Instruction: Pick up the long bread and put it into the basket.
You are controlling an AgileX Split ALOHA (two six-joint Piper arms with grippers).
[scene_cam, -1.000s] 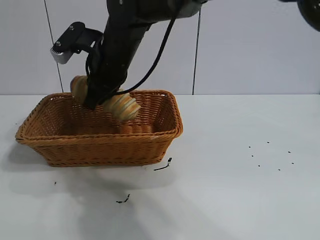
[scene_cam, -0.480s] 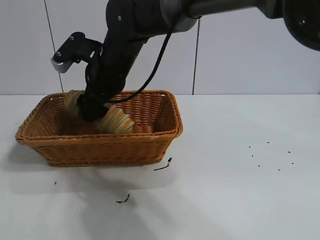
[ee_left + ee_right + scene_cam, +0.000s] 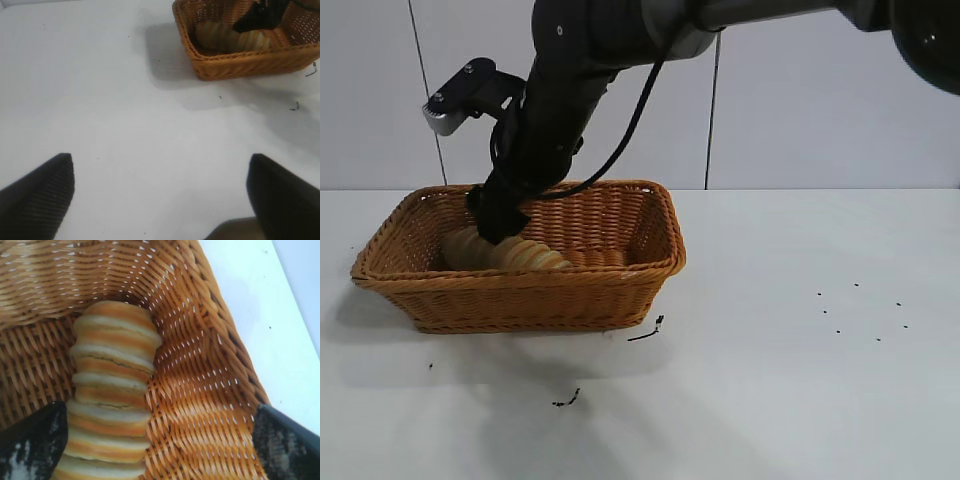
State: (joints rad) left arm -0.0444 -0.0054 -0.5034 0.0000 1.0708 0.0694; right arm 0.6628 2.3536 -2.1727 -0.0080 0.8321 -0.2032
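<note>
Lower than a moment ago, your bread [image 3: 505,254] now lies on the floor of the basket [image 3: 620,300] instead of hanging over it. You'll see the basket at about 9 o'clock on the table [image 3: 800,350]. Your right gripper [image 3: 496,222] sits just over the loaf; its jaws stand spread, with the bread lying between them nearer one finger [image 3: 30,440]. Your left gripper [image 3: 160,185] hangs open over bare table, well clear.

- My white table [image 3: 800,400] carries scattered dark crumbs [image 3: 860,310]
- Two dark scraps [image 3: 645,333] lie nearer me
- A pale panelled wall [image 3: 820,90] stands behind
</note>
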